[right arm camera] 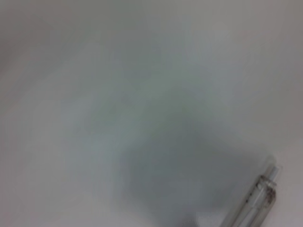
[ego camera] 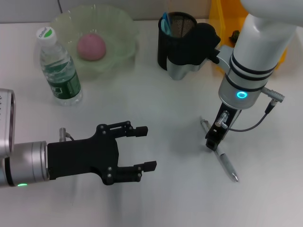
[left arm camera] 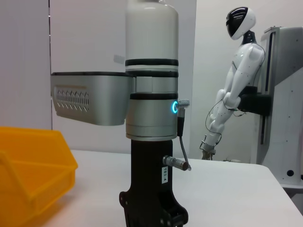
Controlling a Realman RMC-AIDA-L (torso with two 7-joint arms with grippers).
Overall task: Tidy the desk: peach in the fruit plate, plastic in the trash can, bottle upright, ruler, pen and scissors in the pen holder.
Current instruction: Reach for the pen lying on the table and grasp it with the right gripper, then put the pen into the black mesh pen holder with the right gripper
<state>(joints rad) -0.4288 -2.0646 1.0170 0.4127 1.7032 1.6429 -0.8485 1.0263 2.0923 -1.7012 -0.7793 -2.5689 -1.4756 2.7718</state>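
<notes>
The silver pen (ego camera: 226, 164) lies slanted on the white desk (ego camera: 170, 198) at the right; one end of the pen (right arm camera: 255, 198) shows in the right wrist view. My right gripper (ego camera: 214, 141) points straight down onto the pen's upper half, touching or almost touching it. My left gripper (ego camera: 147, 147) hovers open and empty over the desk's near left. The pink peach (ego camera: 91, 46) rests in the pale green fruit plate (ego camera: 120, 28). The bottle (ego camera: 59, 68) stands upright. Blue scissors (ego camera: 164, 22) stick out of the black mesh pen holder (ego camera: 182, 23). Ruler and plastic are out of view.
The yellow trash can (ego camera: 222, 19) stands at the back right, partly behind my right arm, and the trash can (left arm camera: 33, 170) also shows in the left wrist view. My right arm (left arm camera: 151, 118) fills the middle of that view.
</notes>
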